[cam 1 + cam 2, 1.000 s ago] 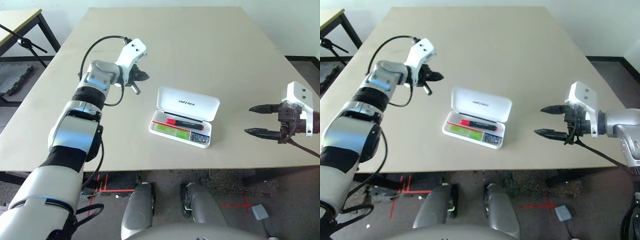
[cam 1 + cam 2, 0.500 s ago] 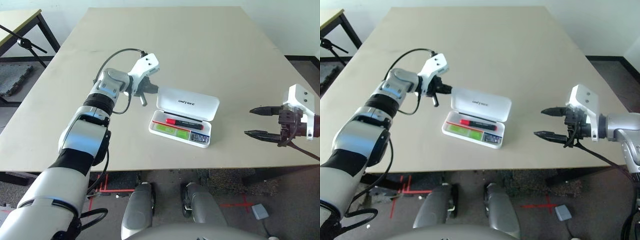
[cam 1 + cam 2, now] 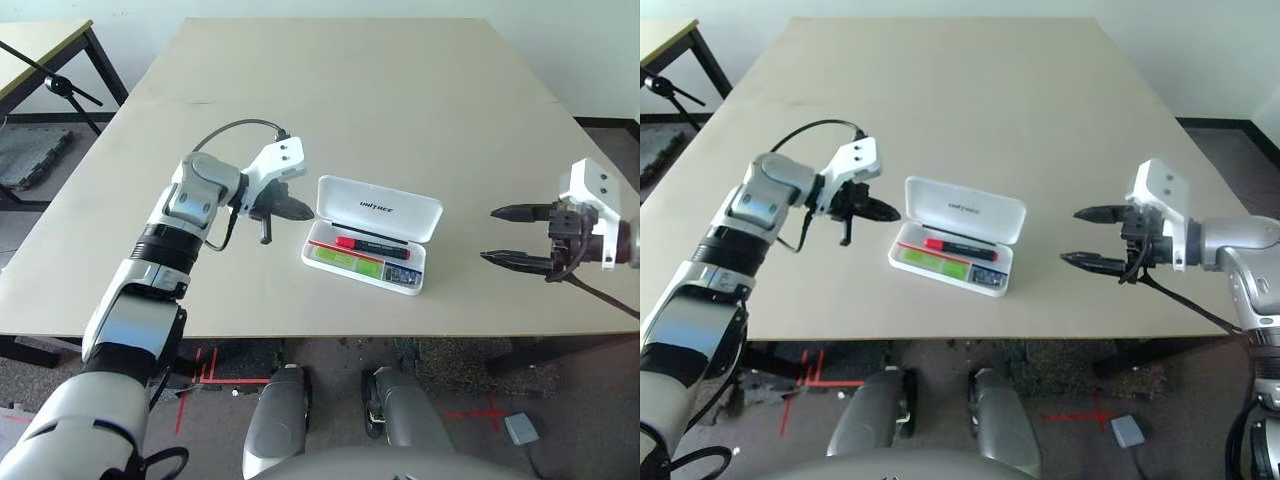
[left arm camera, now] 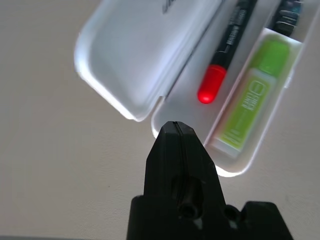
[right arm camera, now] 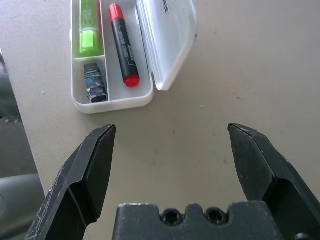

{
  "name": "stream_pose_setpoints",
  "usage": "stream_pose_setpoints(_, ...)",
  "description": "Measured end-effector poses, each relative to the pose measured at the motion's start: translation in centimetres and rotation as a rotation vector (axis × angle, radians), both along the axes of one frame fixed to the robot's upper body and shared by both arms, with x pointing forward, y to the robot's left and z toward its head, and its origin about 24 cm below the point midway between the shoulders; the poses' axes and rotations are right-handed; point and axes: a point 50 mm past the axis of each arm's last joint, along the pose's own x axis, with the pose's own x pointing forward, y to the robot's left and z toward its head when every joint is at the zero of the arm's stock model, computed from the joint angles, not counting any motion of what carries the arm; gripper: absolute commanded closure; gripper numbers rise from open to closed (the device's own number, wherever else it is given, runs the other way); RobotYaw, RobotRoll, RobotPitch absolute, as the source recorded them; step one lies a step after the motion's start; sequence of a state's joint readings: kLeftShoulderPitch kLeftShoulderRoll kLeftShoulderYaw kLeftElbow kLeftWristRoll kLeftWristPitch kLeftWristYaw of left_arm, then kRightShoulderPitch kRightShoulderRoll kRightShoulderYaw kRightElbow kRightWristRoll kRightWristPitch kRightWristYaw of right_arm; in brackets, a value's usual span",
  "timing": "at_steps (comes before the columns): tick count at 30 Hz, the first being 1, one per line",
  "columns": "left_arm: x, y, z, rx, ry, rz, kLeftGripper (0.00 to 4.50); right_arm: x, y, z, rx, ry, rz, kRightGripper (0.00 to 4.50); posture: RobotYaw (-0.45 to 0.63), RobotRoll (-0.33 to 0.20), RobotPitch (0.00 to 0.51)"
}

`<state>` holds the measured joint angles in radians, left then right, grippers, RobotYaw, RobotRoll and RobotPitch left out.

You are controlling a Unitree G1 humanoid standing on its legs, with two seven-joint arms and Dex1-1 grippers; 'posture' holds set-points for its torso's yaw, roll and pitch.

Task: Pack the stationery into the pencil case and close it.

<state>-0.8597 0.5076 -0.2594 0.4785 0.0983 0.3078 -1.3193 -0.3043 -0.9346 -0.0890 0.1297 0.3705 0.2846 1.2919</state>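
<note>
1. White hard plastic pencil case (image 3: 372, 232), lid raised, lies between both grippers.
2. Left gripper (image 3: 306, 212), fingers pressed together, tips just beside the lid's corner.
3. Right gripper (image 3: 502, 236), fingers spread wide, well apart from the case.
4. Lime-green highlighter (image 4: 251, 99), red-and-black marker (image 5: 122, 44) and dark clip-like piece (image 5: 94, 81) lie inside.

- My left gripper (image 3: 303, 211) hovers just beside the pencil case's (image 3: 372, 234) left end, black fingers pressed together.
- The case lies wide open on the table (image 3: 400, 100), lid tipped back.
- Inside: the red-and-black marker (image 3: 368, 243), and the lime-green highlighter (image 3: 345, 260) nearer me.
- My right gripper (image 3: 506, 235) waits well apart on the right, fingers spread.
</note>
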Motion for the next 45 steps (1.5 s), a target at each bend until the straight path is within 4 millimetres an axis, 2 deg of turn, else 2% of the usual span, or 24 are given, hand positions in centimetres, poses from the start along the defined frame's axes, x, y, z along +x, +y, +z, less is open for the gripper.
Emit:
stream_pose_setpoints(8,2.5,2.2,1.1,0.081,-0.035,0.14,4.49,-0.2,0.1,-0.2,0.0,0.006,0.007,0.0,0.15,0.0,0.092)
stream_pose_setpoints(13,3.6,4.0,0.4,0.142,-0.039,0.257,4.49,-0.7,0.0,-0.6,0.0,0.027,0.0,0.0,0.13,0.0,0.093)
stream_pose_setpoints(21,6.0,2.5,1.8,0.071,-0.243,0.495,4.49,-0.9,0.2,-0.5,0.001,0.014,-0.006,0.0,0.11,0.0,0.094)
stream_pose_setpoints(25,6.3,1.7,2.0,0.057,-0.281,0.524,4.49,-1.1,0.0,-0.5,0.003,0.012,-0.017,0.0,0.11,0.0,0.094)
stream_pose_setpoints(28,6.3,1.3,1.7,0.052,-0.27,0.505,4.49,-1.1,0.0,-0.4,0.003,0.01,-0.021,0.0,0.11,0.0,0.093)
stream_pose_setpoints(32,6.1,-0.4,1.4,0.032,-0.239,0.407,4.49,-1.1,0.1,-0.3,0.002,0.004,-0.017,0.0,0.11,0.0,0.093)
stream_pose_setpoints(34,5.9,-0.8,1.4,0.027,-0.218,0.349,4.49,-1.1,0.1,-0.3,0.002,0.004,-0.017,0.0,0.11,0.0,0.091)
stream_pose_setpoints(38,5.3,-2.9,1.4,0.019,-0.16,0.18,4.49,-1.1,0.2,-0.3,0.003,0.003,-0.017,0.0,0.11,0.0,0.088)
stream_pose_setpoints(45,4.5,-3.8,2.2,0.021,-0.155,-0.006,4.49,-1.1,0.3,-0.3,0.008,0.002,-0.015,0.0,0.11,0.0,0.086)
